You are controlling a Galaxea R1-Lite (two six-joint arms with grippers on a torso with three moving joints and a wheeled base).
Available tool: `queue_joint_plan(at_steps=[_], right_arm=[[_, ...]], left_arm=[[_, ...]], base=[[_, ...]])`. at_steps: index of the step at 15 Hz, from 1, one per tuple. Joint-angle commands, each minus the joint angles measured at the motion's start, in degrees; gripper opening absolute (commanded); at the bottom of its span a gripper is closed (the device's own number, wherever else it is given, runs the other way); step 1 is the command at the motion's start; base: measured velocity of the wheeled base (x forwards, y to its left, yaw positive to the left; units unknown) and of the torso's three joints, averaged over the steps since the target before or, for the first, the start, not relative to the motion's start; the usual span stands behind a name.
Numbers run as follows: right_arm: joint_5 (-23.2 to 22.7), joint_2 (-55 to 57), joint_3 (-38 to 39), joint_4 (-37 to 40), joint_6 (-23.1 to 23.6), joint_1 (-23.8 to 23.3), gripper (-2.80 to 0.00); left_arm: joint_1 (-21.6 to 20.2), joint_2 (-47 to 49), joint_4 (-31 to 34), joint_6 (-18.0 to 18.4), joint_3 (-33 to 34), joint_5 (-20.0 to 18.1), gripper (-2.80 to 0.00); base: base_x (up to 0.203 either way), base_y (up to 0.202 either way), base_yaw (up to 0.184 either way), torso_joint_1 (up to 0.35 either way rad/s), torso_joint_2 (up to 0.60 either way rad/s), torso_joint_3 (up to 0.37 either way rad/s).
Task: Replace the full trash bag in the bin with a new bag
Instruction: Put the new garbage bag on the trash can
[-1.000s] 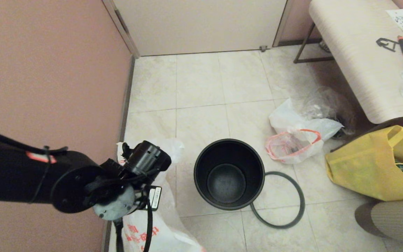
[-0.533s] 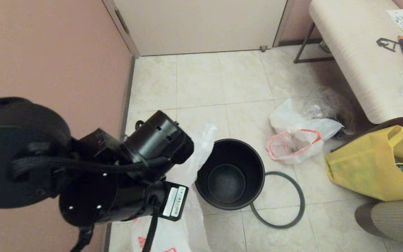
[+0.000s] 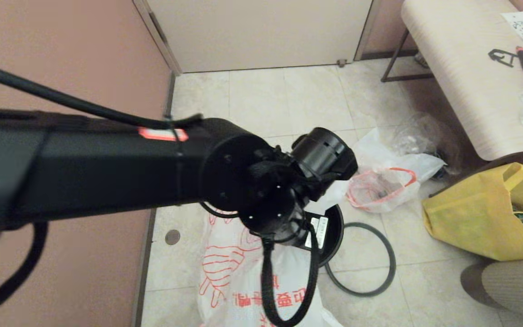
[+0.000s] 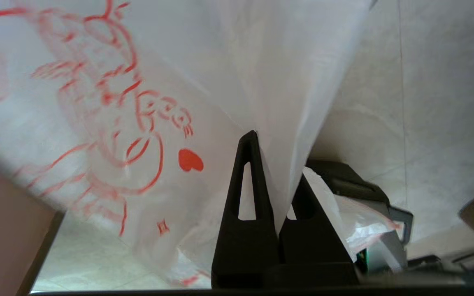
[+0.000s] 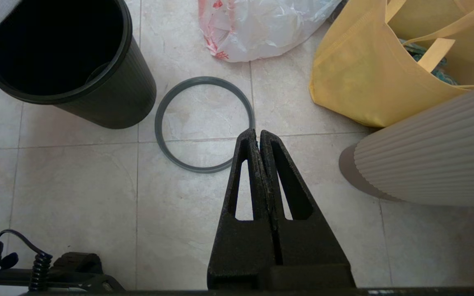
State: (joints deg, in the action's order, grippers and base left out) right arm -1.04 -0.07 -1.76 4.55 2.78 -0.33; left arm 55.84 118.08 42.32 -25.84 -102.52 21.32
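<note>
The left gripper [image 4: 270, 164] is clamped on a fold of the new bag [image 4: 109, 107], whose white film with its red cartoon hangs from the pinched jaws. From the head camera the left arm [image 3: 107, 163] reaches across the scene, the bag [image 3: 243, 277] draping below it over what seems to be the near side of the bin [image 5: 68, 65], mostly hidden there. The right gripper [image 5: 259, 137] hovers closed and empty above the floor, near the grey ring [image 5: 204, 123] lying beside the bin. Farther off, the full trash bag [image 3: 382, 188] rests on the tiles next to a yellow tote [image 3: 484, 213].
</note>
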Motion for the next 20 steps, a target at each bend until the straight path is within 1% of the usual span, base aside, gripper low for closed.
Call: queue_joint_plan(at_steps=[1, 2, 3, 6, 9, 10, 11, 12, 13, 18, 20], right_arm=[[0.0, 0.1, 0.0, 0.0, 0.0, 0.0, -2.80], [0.0, 0.1, 0.0, 0.0, 0.0, 0.0, -2.80], [0.0, 0.1, 0.0, 0.0, 0.0, 0.0, -2.80], [0.0, 0.1, 0.0, 0.0, 0.0, 0.0, -2.80], [0.0, 0.1, 0.0, 0.0, 0.0, 0.0, -2.80], [0.0, 0.1, 0.0, 0.0, 0.0, 0.0, -2.80], [0.0, 0.1, 0.0, 0.0, 0.0, 0.0, -2.80], [0.0, 0.1, 0.0, 0.0, 0.0, 0.0, -2.80], [0.0, 0.1, 0.0, 0.0, 0.0, 0.0, -2.80], [0.0, 0.1, 0.0, 0.0, 0.0, 0.0, -2.80], [0.0, 0.1, 0.0, 0.0, 0.0, 0.0, -2.80]], left_arm=[[0.0, 11.4, 0.6, 0.0, -6.4, 0.6, -2.80], [-0.4, 15.0, -0.3, 1.2, -8.3, 1.0, -2.80], [-1.0, 18.3, -3.7, 3.4, -9.1, 1.3, -2.80], [-5.0, 27.7, -19.3, 9.6, -10.1, 3.0, -2.80], [-10.0, 35.4, -37.4, 17.2, -10.2, 5.8, -2.80], [-10.9, 37.9, -44.5, 20.5, -10.2, 6.1, -2.80], [-11.6, 40.2, -50.1, 24.0, -10.2, 6.5, -2.80], [-12.3, 42.5, -56.0, 28.7, -10.2, 7.2, -2.80], [-12.9, 43.6, -59.7, 32.0, -10.2, 7.6, -2.80], [-12.2, 44.2, -59.7, 32.8, -10.2, 7.7, -2.80], [-12.2, 44.4, -59.6, 33.8, -10.2, 8.0, -2.80]], base=[[0.000, 0.000, 0.000, 0.000, 0.00, 0.000], [0.000, 0.000, 0.000, 0.000, 0.00, 0.000], [0.000, 0.000, 0.000, 0.000, 0.00, 0.000], [0.000, 0.000, 0.000, 0.000, 0.00, 0.000], [0.000, 0.000, 0.000, 0.000, 0.00, 0.000], [0.000, 0.000, 0.000, 0.000, 0.00, 0.000], [0.000, 0.000, 0.000, 0.000, 0.00, 0.000], [0.000, 0.000, 0.000, 0.000, 0.00, 0.000], [0.000, 0.000, 0.000, 0.000, 0.00, 0.000], [0.000, 0.000, 0.000, 0.000, 0.00, 0.000], [0.000, 0.000, 0.000, 0.000, 0.00, 0.000]])
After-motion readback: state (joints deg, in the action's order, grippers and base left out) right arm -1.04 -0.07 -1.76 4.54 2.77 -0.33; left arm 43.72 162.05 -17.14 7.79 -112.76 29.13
